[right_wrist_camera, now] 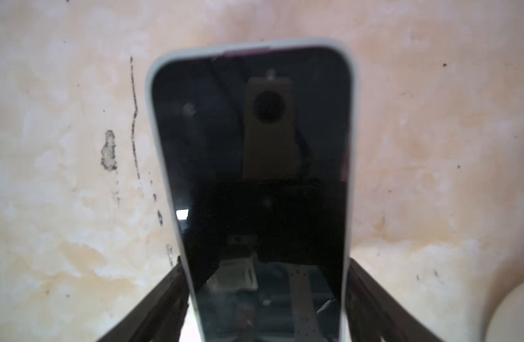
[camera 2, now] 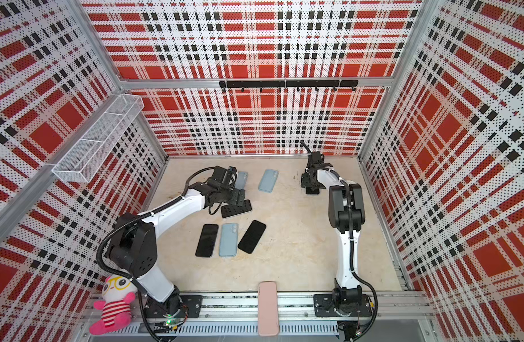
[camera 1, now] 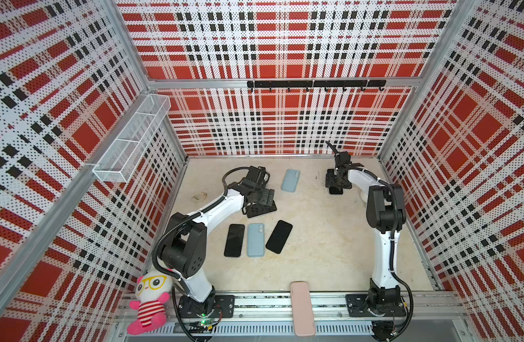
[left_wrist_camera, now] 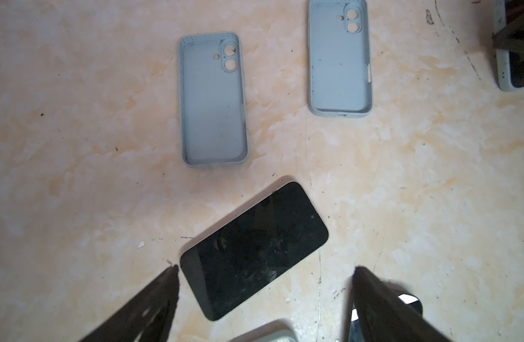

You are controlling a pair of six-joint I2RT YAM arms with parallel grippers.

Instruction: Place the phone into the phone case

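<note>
While the left claw (left_wrist_camera: 265, 267) hangs spread wide, its fingers (left_wrist_camera: 154, 305) stand either side of a bare phone (left_wrist_camera: 255, 251) lying screen-up on the table (left_wrist_camera: 77, 177), one tip just beside its corner. Near the phone lies an empty blue case (left_wrist_camera: 213, 100), with a second empty case (left_wrist_camera: 339, 59) beside that. The right claw (right_wrist_camera: 265, 261) straddles a cased phone (right_wrist_camera: 252, 177), fingers close against its edges; whether they pinch it I cannot tell. That claw is well apart from the left one.
</note>
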